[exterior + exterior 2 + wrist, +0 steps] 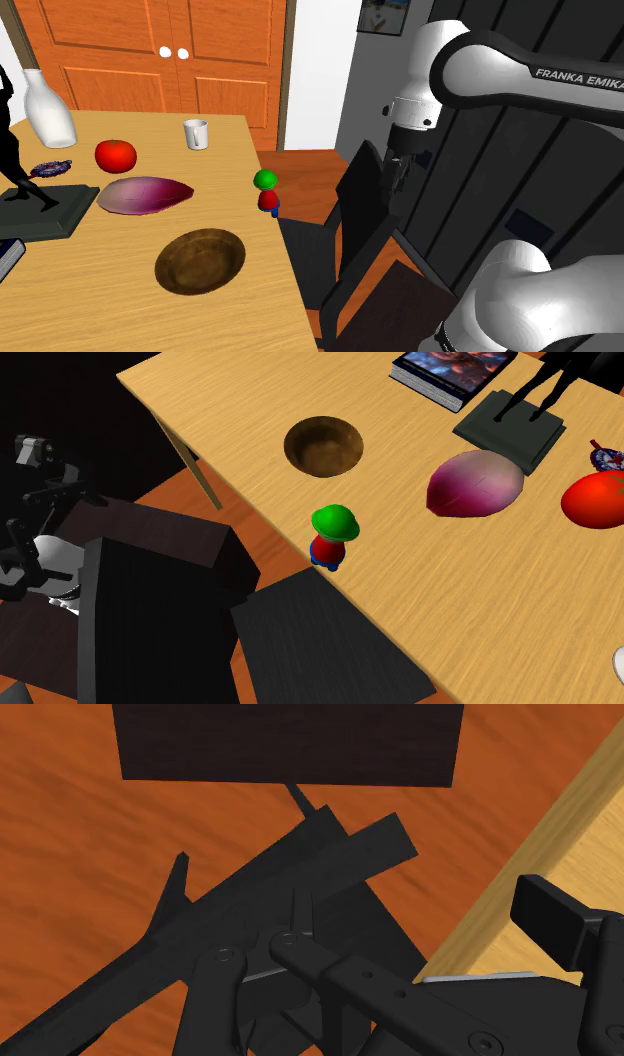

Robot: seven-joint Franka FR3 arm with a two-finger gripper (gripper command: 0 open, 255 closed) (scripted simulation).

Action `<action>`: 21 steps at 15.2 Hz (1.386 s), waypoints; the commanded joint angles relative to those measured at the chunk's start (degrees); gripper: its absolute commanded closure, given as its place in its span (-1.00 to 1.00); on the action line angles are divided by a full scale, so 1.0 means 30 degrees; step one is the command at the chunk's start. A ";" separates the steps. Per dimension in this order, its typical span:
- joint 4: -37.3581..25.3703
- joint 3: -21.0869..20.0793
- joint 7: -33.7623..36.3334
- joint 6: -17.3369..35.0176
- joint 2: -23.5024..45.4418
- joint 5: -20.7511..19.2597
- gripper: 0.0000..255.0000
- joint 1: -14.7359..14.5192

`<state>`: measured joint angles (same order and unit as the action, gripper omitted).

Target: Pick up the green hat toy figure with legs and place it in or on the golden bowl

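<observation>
One tabletop carries nine things, one of each kind: one green-hatted toy figure, one brown bowl, one red tomato, one purple-red leaf-shaped piece, one white mug, one white vase, one black statuette on its slab, one book and one small purple trinket. Beyond the far edge stand two orange doors with two white knobs.

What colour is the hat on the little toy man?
Bright green. The toy figure and its hat show best in the second exterior view.
</observation>
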<state>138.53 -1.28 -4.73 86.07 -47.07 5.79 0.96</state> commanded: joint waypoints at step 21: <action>-1.1581 -0.2918 0.5266 0.3789 1.4756 0.0802 -1.00 -0.0305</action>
<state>106.44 -9.89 10.39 97.50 -5.39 8.51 0.03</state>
